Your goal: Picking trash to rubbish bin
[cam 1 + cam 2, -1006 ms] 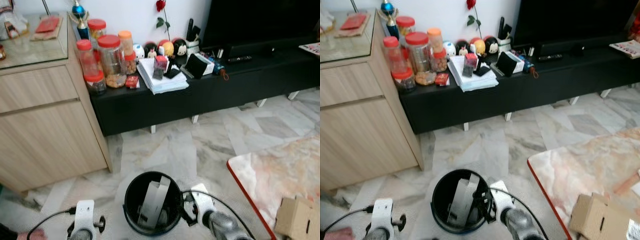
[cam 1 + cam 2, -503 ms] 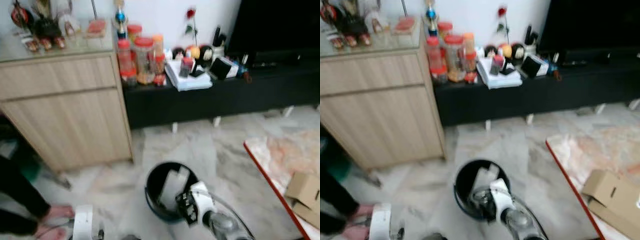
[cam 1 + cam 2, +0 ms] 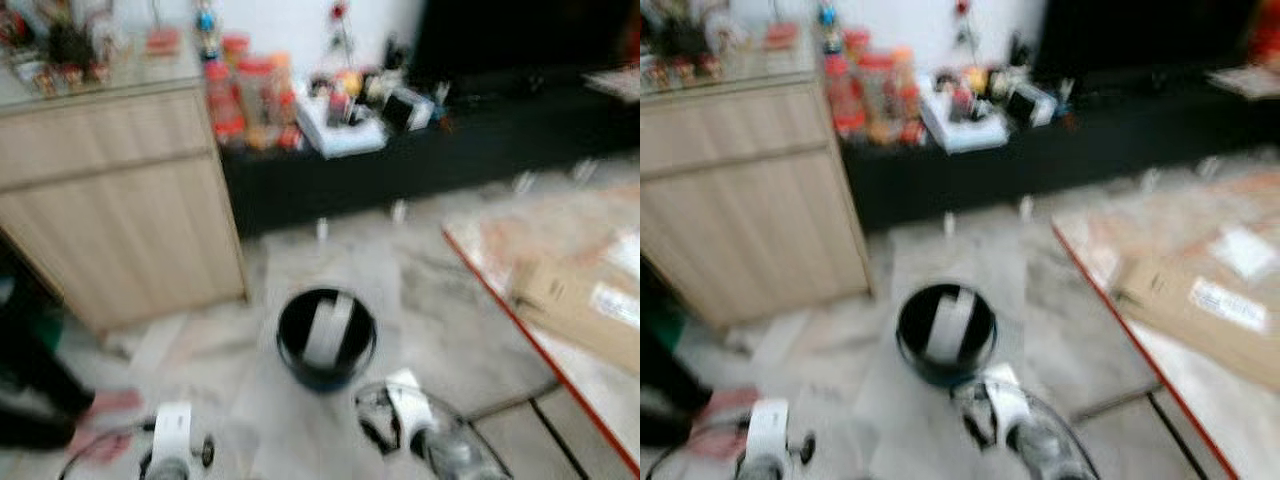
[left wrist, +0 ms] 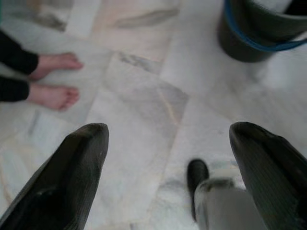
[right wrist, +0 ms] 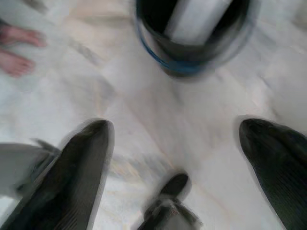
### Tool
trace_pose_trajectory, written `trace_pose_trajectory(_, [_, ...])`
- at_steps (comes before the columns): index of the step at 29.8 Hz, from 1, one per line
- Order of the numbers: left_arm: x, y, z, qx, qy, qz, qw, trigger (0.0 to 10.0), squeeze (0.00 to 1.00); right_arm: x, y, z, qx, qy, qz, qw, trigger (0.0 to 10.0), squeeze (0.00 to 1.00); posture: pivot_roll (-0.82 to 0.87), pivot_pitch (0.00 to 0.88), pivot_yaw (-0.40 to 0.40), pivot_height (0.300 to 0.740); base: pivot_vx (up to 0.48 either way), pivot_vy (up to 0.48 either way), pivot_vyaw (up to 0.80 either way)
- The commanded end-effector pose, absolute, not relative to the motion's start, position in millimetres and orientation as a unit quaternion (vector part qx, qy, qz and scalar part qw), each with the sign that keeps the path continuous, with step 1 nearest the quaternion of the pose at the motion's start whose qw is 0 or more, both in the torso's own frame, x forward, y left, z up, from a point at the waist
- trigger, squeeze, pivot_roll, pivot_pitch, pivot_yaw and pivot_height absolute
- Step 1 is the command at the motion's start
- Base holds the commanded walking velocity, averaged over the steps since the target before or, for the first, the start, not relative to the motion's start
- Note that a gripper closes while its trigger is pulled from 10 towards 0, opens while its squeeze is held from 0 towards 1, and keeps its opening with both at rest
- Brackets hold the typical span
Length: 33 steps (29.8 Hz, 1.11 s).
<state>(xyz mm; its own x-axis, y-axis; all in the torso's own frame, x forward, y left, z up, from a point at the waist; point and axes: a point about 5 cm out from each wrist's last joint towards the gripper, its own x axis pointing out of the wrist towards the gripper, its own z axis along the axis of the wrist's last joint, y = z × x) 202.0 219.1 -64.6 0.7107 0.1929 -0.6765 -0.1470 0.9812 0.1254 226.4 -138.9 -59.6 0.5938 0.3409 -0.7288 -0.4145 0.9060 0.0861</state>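
Head views, blurred: black bin (image 3: 326, 339) on the marble floor (image 3: 440, 300) just ahead of the right claw (image 3: 385, 425), white trash (image 3: 327, 328) upright inside. Left wrist: left claw (image 4: 168, 158) spread wide, empty, bin beyond it, a person's bare feet (image 4: 53, 79) off to one side. Right wrist: right claw spread wide, empty, bin straight ahead.

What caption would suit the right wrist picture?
Right gripper, jaws open and empty, above marble floor near a black bin holding pale trash.
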Motion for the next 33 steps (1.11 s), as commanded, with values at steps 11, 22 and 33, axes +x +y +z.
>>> trace_pose_trajectory(11, [198.5, 221.0, -66.1, 0.025, 0.372, 0.1, 0.923, 10.0, 0.0, 227.8, -134.5, -58.5, -0.048, 0.394, 0.22, 0.891, 10.0, 0.0, -0.05, 0.029, -0.02, 0.74, -0.234, 0.0, 0.0])
trace_pose_trajectory(22, [201.3, 220.2, -64.5, 0.031, 0.366, 0.098, 0.925, 10.0, 0.0, 229.8, -133.8, -57.0, -0.051, 0.388, 0.223, 0.893, 10.0, 0.0, -0.05, 0.031, -0.019, 0.74, 0.0, 0.0, 0.0])
trace_pose_trajectory(33, [233.5, 221.5, -38.5, 0.062, 0.273, 0.089, 0.956, 10.0, 0.0, 252.6, -118.3, -38.3, -0.049, 0.33, 0.252, 0.909, 10.0, 0.0, -0.05, 0.013, -0.012, 0.74, 0.0, 0.0, 0.0])
